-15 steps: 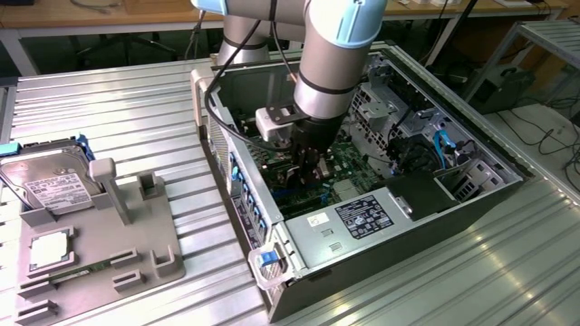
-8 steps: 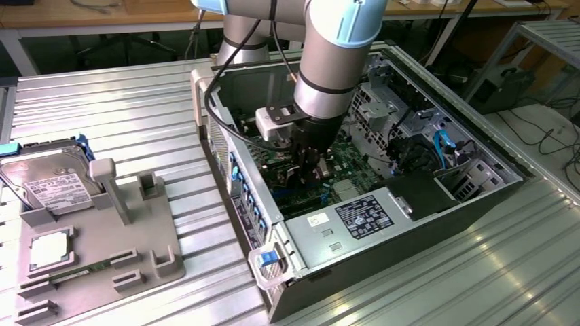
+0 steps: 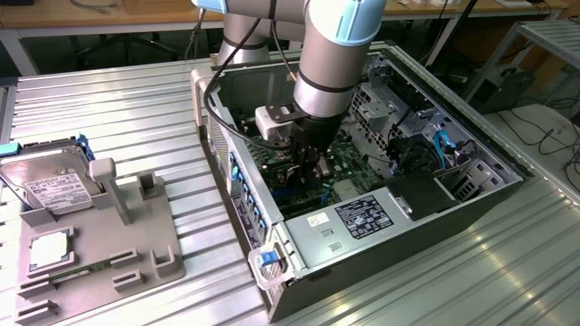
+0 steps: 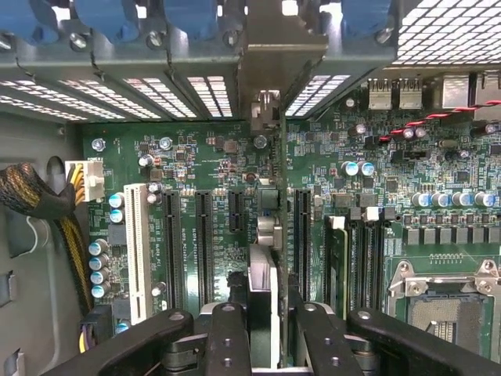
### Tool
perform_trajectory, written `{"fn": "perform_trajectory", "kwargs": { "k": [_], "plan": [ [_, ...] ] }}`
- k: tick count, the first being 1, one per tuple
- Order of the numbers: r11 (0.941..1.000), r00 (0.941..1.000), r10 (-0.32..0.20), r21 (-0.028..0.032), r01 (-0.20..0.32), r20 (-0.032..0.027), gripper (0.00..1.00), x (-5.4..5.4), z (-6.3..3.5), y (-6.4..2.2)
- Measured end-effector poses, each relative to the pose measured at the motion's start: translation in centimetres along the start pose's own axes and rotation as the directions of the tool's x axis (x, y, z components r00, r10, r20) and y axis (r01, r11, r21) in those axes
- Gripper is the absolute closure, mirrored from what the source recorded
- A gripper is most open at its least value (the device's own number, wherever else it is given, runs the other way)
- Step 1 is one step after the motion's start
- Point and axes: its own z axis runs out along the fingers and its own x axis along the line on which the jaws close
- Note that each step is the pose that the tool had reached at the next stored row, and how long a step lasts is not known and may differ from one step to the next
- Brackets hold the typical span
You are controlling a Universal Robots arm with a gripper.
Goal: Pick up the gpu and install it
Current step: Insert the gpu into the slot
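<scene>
The exterior view looks steeply down from above at the open black computer case [image 3: 435, 204] lying on the ribbed metal desk [image 3: 109, 102], fairly far off. The wrist view faces close onto the green motherboard [image 4: 196, 157] inside it, which both views share.

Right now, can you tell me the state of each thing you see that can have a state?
gripper: inside the computer case, jaws shut on the gpu.
gpu: held edge-on, upright over the motherboard slots, bracket end at the case's rear wall.
computer case: lying on its side, side panel off, open.
CPU socket: empty, no chip in it.
hard drive: lying on the grey holder, outside the case.
</scene>
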Motion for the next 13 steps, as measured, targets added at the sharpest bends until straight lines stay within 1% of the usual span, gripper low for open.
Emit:
{"fn": "perform_trajectory", "kwargs": {
  "k": [9,13],
  "plan": [
    [1.0000,1.0000,-0.008,-0.0001,0.008,-0.0001,0.72,-0.17,0.07,0.00],
    [1.0000,1.0000,-0.008,-0.0001,0.008,0.0000,0.72,-0.17,0.25,0.00]
  ]
}}
